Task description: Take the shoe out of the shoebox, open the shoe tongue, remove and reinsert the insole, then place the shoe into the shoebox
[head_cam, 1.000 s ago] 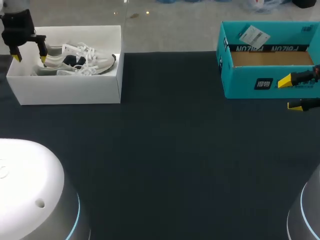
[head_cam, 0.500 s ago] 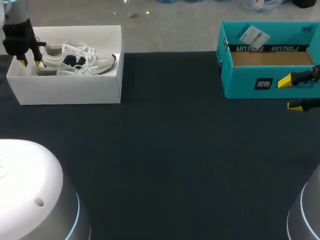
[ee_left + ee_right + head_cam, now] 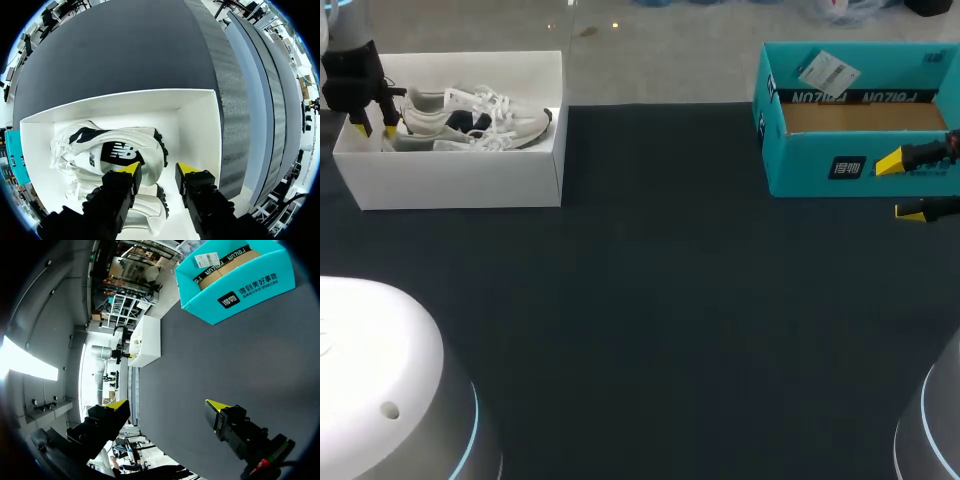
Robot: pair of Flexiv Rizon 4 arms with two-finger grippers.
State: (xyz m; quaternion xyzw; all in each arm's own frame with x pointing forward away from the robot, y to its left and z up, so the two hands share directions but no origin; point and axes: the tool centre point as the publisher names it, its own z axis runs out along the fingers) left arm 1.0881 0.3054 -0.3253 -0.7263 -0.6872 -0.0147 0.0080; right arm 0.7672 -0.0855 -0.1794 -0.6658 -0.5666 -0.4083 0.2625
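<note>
While the left gripper (image 3: pixel 375 129) and right gripper (image 3: pixel 898 187) stand spread, the white, black-marked shoe (image 3: pixel 470 118) lies in its shoebox (image 3: pixel 460 180).

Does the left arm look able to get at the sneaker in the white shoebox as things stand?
Probably yes: the white shoebox has no lid, and the left claw hangs open right over the heel of the sneaker, with nothing in between.
</note>
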